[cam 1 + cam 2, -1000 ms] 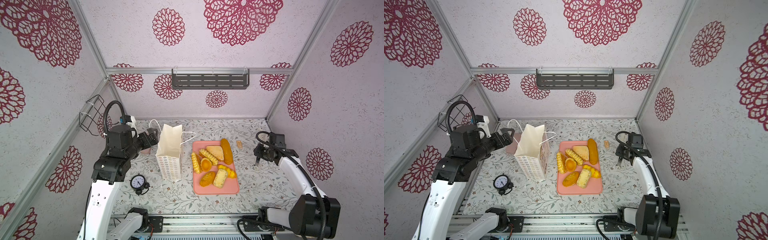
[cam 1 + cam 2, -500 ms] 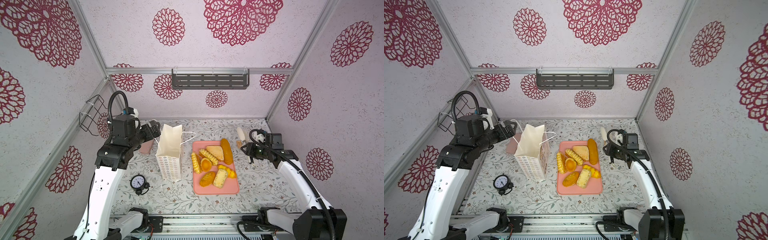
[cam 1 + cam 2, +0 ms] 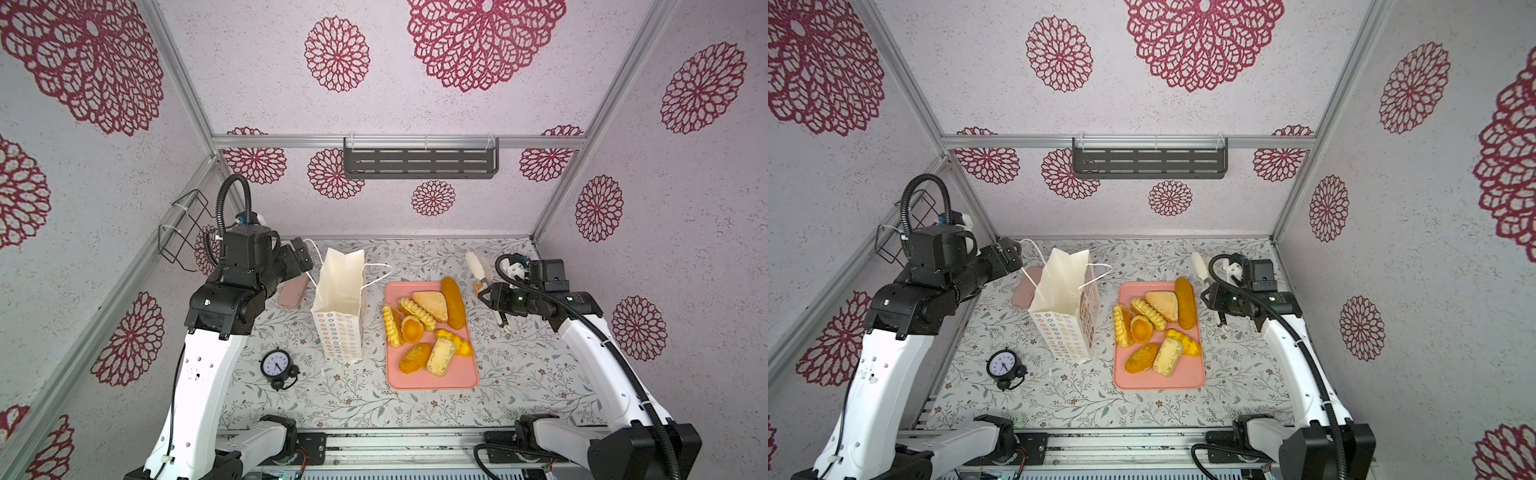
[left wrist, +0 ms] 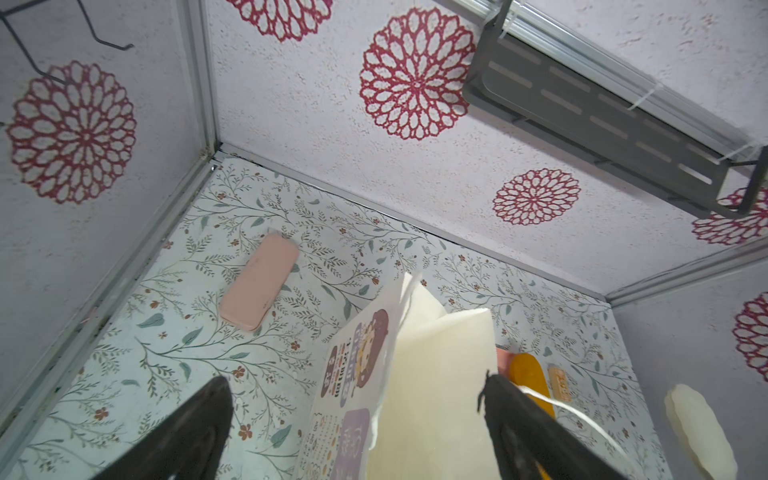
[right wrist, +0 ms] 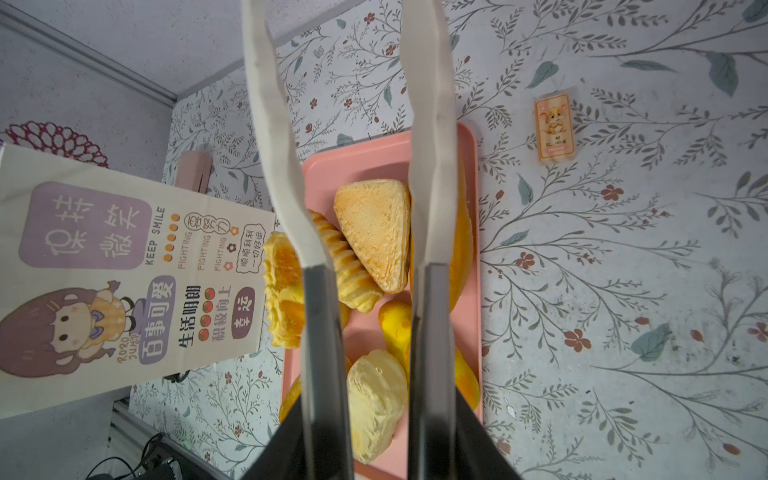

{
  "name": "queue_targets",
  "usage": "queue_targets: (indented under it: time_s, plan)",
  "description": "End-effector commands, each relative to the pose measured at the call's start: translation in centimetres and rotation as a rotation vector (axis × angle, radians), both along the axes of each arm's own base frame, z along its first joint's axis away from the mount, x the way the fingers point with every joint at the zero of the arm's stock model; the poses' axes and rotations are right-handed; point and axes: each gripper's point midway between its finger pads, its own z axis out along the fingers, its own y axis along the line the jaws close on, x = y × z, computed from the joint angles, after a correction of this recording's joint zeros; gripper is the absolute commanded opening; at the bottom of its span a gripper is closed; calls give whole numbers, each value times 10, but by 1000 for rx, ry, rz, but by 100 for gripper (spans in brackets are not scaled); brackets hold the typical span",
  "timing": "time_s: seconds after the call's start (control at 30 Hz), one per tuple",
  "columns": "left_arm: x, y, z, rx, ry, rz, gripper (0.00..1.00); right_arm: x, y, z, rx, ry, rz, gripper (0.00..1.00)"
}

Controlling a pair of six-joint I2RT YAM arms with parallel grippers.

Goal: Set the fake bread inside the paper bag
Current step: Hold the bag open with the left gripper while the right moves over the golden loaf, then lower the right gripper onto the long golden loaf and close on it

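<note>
The fake bread (image 3: 432, 305) is all on the pink tray (image 3: 432, 380), eight pieces by my count, none showing in the paper bag (image 3: 340, 316). The bag stands upright with its mouth open, just left of the tray. The long loaf (image 3: 453, 303) lies front-to-back along the tray's right edge, closest to the right pincer (image 3: 490, 297), which is clamped on tongs (image 3: 478, 266) just right of it. The right arm looks best placed for the pick. The left pincer (image 3: 302, 255) gapes wide by the bag's far rim, holding nothing.
</note>
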Motion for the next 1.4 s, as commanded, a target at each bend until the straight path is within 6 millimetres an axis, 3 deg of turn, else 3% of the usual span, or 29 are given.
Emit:
queue_targets:
  time_s: [0.0, 0.17, 0.3, 0.43, 0.77, 1.03, 1.37]
  plan:
    - [-4, 18, 5, 24, -20, 53, 97, -14, 4, 13, -36, -16, 67, 43]
    - [0, 12, -16, -50, 48, -7, 99, -29, 2, -2, -83, 46, 83, 43]
    - [7, -9, -43, -106, 125, -96, 92, -30, -7, -19, -132, 78, 59, 44]
    - [3, -10, -59, -85, 162, -110, 91, -25, -8, -35, -149, 119, 64, 44]
    - [-10, -18, -74, -57, 158, -162, 91, -13, -10, -62, -181, 218, 60, 48]
    - [-4, -25, -86, -41, 159, -182, 90, -11, -16, -76, -216, 273, 35, 51]
    - [-5, -30, -80, -19, 131, -224, 90, -4, -11, -88, -210, 309, 44, 55]
